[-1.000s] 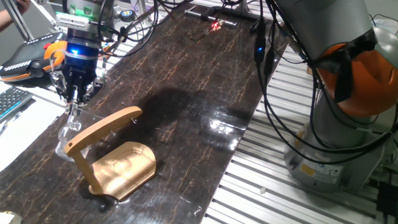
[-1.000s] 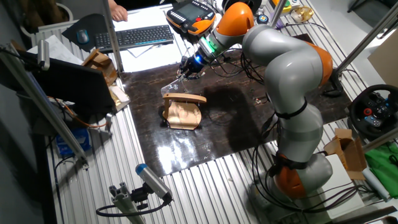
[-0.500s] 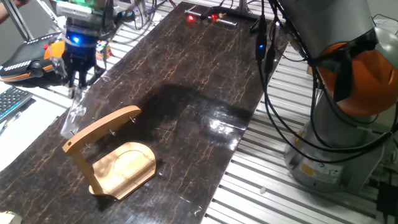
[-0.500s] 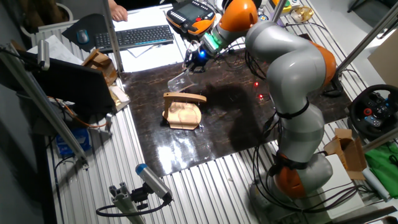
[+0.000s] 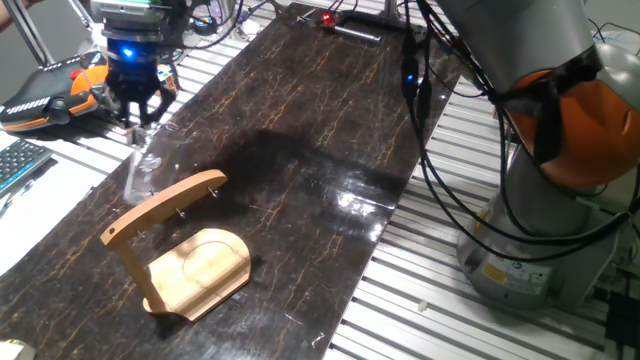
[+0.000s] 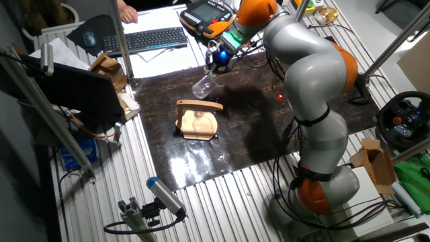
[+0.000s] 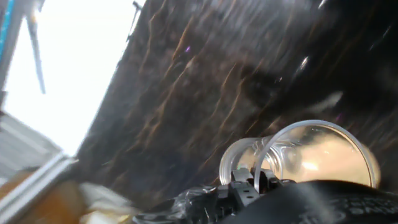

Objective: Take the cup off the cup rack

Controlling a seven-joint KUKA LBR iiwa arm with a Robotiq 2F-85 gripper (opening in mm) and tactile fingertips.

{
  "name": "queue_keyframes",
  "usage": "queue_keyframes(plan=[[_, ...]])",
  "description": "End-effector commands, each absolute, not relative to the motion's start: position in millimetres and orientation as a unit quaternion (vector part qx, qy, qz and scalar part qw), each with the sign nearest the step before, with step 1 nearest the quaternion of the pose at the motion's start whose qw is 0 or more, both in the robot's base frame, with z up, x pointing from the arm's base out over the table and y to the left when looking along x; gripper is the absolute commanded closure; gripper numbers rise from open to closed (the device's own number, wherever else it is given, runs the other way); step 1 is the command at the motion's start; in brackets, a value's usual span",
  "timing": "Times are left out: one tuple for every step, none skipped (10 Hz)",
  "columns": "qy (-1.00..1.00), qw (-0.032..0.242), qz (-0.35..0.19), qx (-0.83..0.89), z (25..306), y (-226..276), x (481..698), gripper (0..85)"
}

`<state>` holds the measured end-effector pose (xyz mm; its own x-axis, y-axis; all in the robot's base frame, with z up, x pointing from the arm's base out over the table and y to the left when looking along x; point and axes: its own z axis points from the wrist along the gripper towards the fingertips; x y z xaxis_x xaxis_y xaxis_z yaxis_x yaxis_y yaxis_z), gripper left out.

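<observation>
The cup [image 5: 141, 172] is a clear glass mug, hard to see, hanging tilted from my gripper [image 5: 137, 124] above the dark table, just behind the rack's arm and clear of its pegs. The gripper is shut on the cup. The cup rack [image 5: 188, 262] is a bamboo stand with a rounded base, a post and a slanted arm, standing at the near left. In the other fixed view the cup [image 6: 203, 86] hangs below the gripper [image 6: 216, 68], above and behind the rack [image 6: 196, 122]. The hand view shows the cup's round rim [image 7: 311, 154] close below the fingers [image 7: 247, 185].
A teach pendant [image 5: 48, 92] and a keyboard [image 6: 144, 39] lie beyond the table's left edge. Black cables [image 5: 428, 120] hang over the table's right side beside the robot base [image 5: 560, 200]. A cardboard box [image 6: 107, 67] stands off the table's corner.
My gripper has carried the cup level away from the rack's arm, moving toward the back of the table. The rack has stayed in place.
</observation>
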<state>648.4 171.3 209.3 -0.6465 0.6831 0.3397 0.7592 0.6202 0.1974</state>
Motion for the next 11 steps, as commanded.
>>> queue_keyframes(plan=[[-0.959,0.025,-0.104,-0.262,207.0,150.2,646.0,83.0],[-0.970,0.007,-0.078,-0.229,203.4,141.0,641.4,83.0],[-0.977,-0.007,-0.066,-0.204,199.5,132.5,636.6,83.0],[-0.982,-0.019,-0.048,-0.181,196.2,126.0,632.7,83.0],[-0.985,-0.027,-0.030,-0.166,193.1,123.7,632.1,83.0],[-0.985,-0.033,-0.028,-0.165,187.3,123.9,635.1,83.0],[-0.985,-0.044,-0.021,-0.163,179.7,124.4,638.8,83.0],[-0.986,-0.057,-0.011,-0.157,172.6,123.8,641.3,83.0],[-0.986,-0.069,-0.001,-0.151,167.6,122.7,642.0,83.0],[-0.986,-0.073,0.002,-0.150,164.9,121.3,641.4,83.0],[-0.986,-0.072,0.002,-0.150,163.7,120.8,641.2,83.0]])
